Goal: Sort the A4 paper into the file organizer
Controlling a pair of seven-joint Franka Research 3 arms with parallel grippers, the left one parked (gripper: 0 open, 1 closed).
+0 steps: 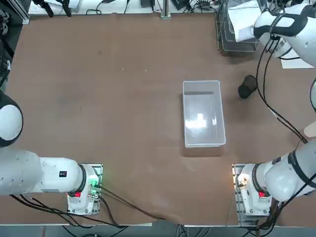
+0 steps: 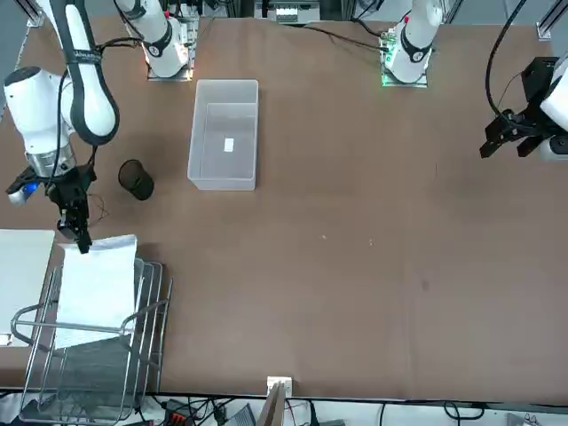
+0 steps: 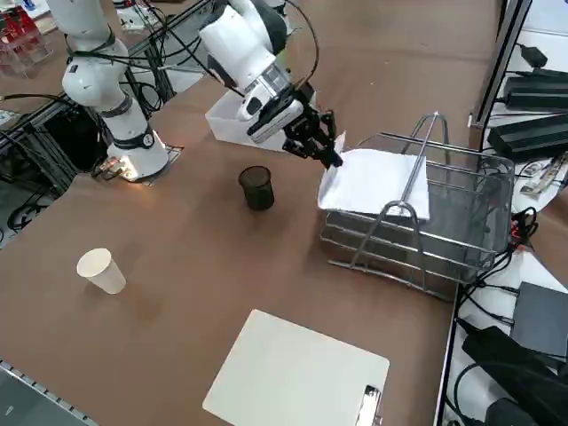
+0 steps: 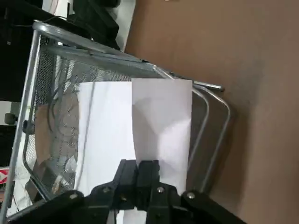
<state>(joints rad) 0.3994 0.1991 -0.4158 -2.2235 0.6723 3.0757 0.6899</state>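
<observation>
The A4 paper, a plain white sheet, lies across the top tier of the silver wire-mesh file organizer at the table's far right corner. Its near edge sticks out over the rack's front rim. My right gripper is at that edge, shut on the paper. In the right wrist view the black fingers press together on the sheet, with the mesh tray beneath. The front view shows the gripper just off the rack, with the paper on top.
A black mesh cup stands on the table close to the gripper. A clear plastic bin sits mid-table. A paper cup and a white sheet on a clipboard lie near the table's right edge.
</observation>
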